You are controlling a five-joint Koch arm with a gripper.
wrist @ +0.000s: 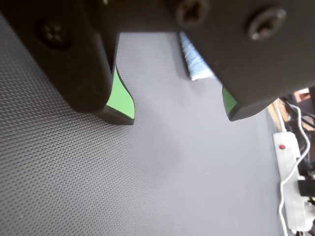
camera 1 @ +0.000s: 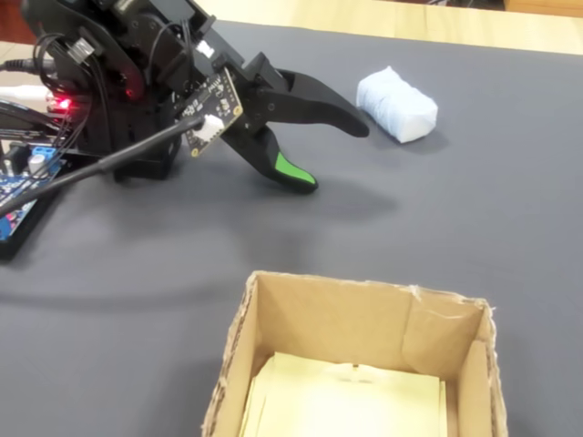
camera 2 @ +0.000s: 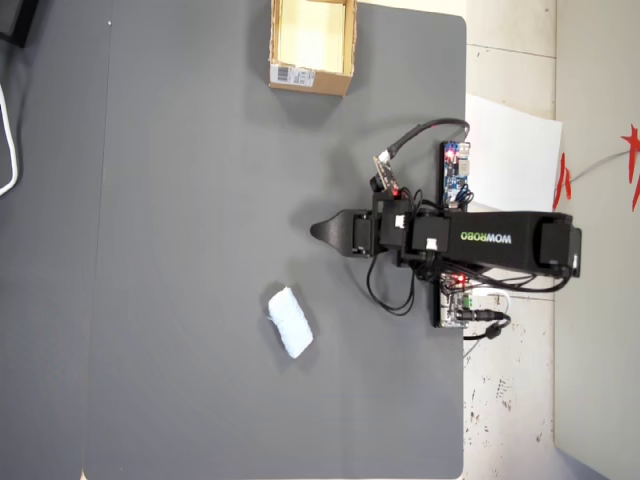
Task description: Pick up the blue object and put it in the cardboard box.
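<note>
Jaws: apart, nothing between them; the wrist view shows bare mat in the gap, green pads on the inner faces.

Gripper (camera 1: pixel 339 155): hangs low over the mat, tips pointed to one side of the block. Judged a reach in progress, grasp not yet begun; the spread would suit taking the block across its narrow side.

Block (camera 1: pixel 396 106): pale blue, oblong, soft-looking. Lies flat on the mat, near the tips and apart from them in the fixed view. In the overhead view (camera 2: pixel 290 322) it sits off the arm's line, so the arm would need to swing toward it. The wrist view catches only one end (wrist: pixel 196 61), above the gap.

Box (camera 1: pixel 346 319): brown cardboard, open top, pale lining inside, empty of the block. Stands well apart from block and gripper, at the mat's far edge in the overhead view, label on the outer side.

Mat (camera 2: pixel 190 220): dark grey, textured; carries everything.

Power strip (wrist: pixel 290 187): white, off the mat's edge, not involved.
</note>
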